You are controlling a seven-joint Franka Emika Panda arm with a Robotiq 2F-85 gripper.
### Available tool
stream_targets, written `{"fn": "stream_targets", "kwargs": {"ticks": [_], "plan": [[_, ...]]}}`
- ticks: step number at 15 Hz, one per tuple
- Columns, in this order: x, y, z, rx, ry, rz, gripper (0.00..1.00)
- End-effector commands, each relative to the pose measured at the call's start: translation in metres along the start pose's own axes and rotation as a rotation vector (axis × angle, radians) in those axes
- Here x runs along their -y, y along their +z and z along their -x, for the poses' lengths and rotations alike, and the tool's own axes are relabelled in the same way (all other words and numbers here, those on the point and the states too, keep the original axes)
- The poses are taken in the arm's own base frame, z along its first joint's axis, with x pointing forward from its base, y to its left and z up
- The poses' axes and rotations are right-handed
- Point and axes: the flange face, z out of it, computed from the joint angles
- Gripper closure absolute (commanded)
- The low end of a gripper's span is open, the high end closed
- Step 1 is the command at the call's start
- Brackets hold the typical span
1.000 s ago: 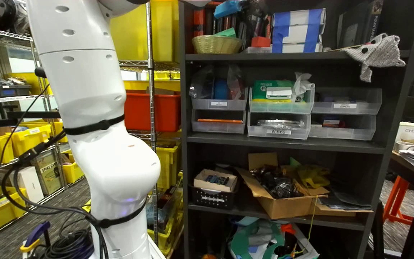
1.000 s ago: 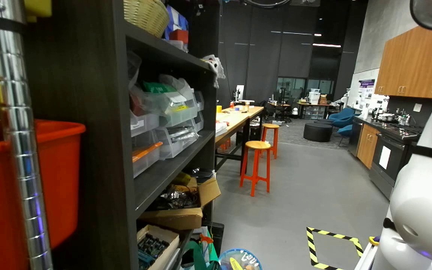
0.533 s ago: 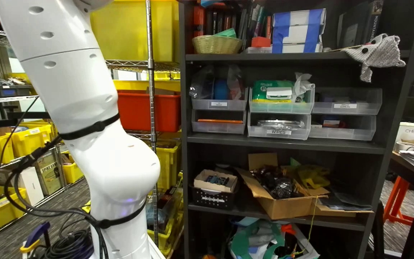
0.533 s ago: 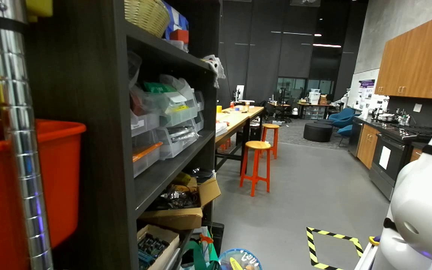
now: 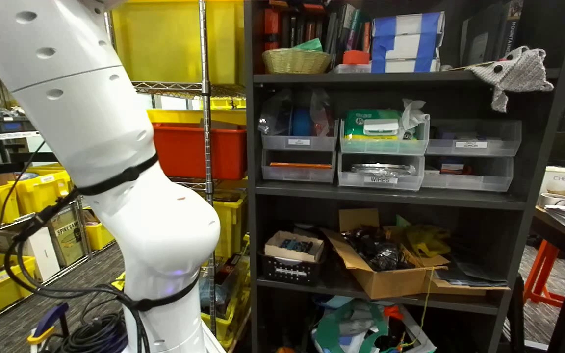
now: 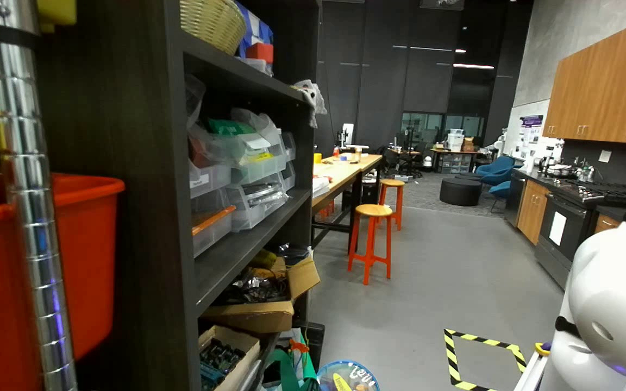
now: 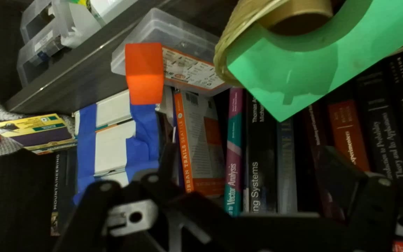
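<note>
Gripper [image 7: 248, 155]: the jaws stand wide apart in the wrist view. Spines of a row of books [image 7: 261, 168] show through the gap between the fingers [image 7: 341, 171]. Contact between fingers and books cannot be determined.

As seen in an exterior view, the books stand at the back of the upper shelf [image 5: 400, 77], toward its left end, some tilted. A wicker basket [image 5: 297, 61] occupies the front edge near the left corner, ahead of the books; a green sheet [image 7: 292, 80] projects from it. Just beside the basket, an orange-red block [image 5: 356, 57] rests on a clear plastic case [image 5: 353, 68]. A blue-and-white box [image 5: 407, 39] stands about midway along the front edge. A grey knitted toy [image 5: 515, 73] hangs over that edge near the right corner.

The next shelf down carries clear bins [image 5: 383, 171] in two tiers. Beneath it, an open cardboard box [image 5: 395, 284] stands at its shelf's front edge. The robot arm [image 5: 165, 225] is visible in both exterior views.
</note>
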Motion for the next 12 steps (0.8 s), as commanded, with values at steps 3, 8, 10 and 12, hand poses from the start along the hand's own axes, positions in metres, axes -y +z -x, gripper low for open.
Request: {"fn": "stream_targets", "kwargs": {"ticks": [3, 8, 10, 12], "plan": [[-0.003, -0.011, 0.011, 0.145, -0.087, -0.093, 0.00], [-0.008, 0.000, 0.018, 0.193, -0.172, -0.146, 0.00], [-0.011, 0.005, 0.021, 0.188, -0.234, -0.132, 0.00], [-0.013, 0.010, 0.026, 0.196, -0.316, -0.113, 0.00]]}}
